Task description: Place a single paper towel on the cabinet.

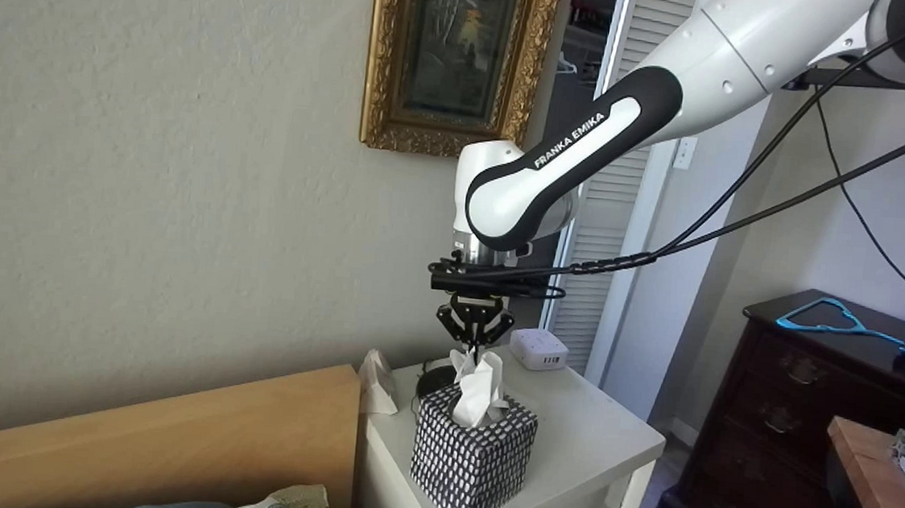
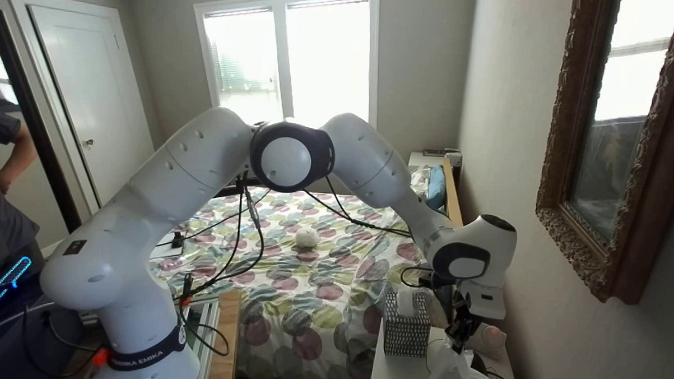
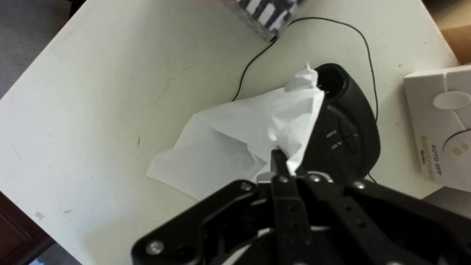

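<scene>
The paper towel is a thin, creased white sheet. It hangs from my gripper, whose black fingers are shut on one edge of it. The towel also shows in an exterior view, low over the white cabinet. The cabinet's flat top lies under the towel and gripper in the wrist view. I cannot tell whether the towel's lower part touches the top. In an exterior view, the gripper points down behind the patterned tissue box, and the box's own tissue overlaps the held towel there.
A black-and-white tissue box stands on the cabinet, tissue sticking up. A black alarm clock with a thin cord sits beside the towel. A white controller stands near the headboard. A small white box stands at the back.
</scene>
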